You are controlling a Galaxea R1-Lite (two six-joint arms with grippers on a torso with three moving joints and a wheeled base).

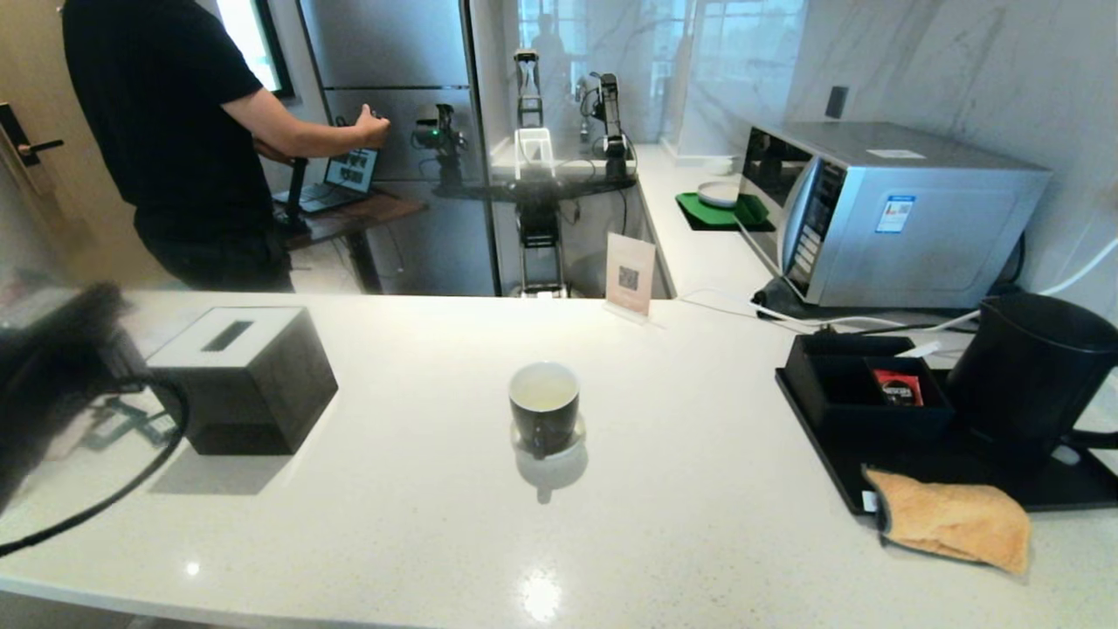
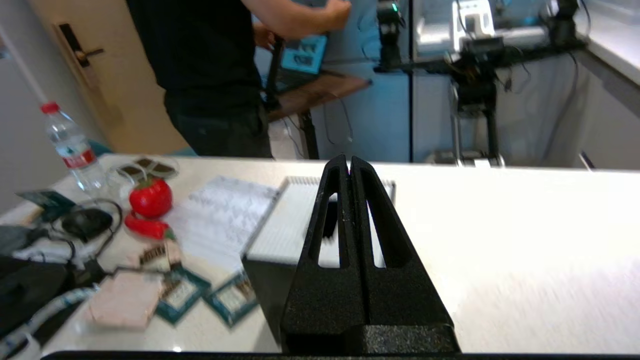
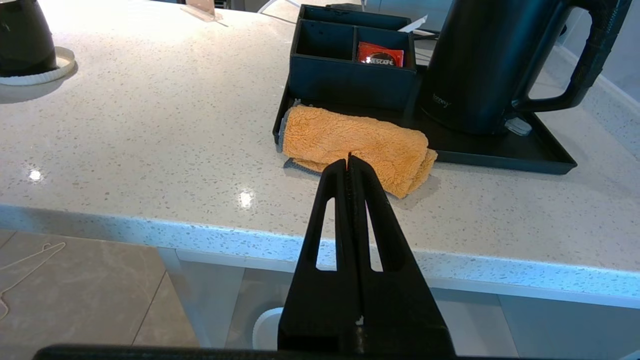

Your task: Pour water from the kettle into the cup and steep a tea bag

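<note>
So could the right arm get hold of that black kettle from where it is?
Probably yes. The right gripper hangs shut above the counter edge, and the kettle stands on its tray with the handle facing that side; only the orange cloth lies between, low.

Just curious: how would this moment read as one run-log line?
left gripper: shut, empty, by tissue box | right gripper: shut, parked | cup: mid-counter | kettle: on tray

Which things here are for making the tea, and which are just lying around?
For the tea: kettle, cup.

Just lying about: black tissue box, red sachet, orange cloth, microwave, water bottle.
</note>
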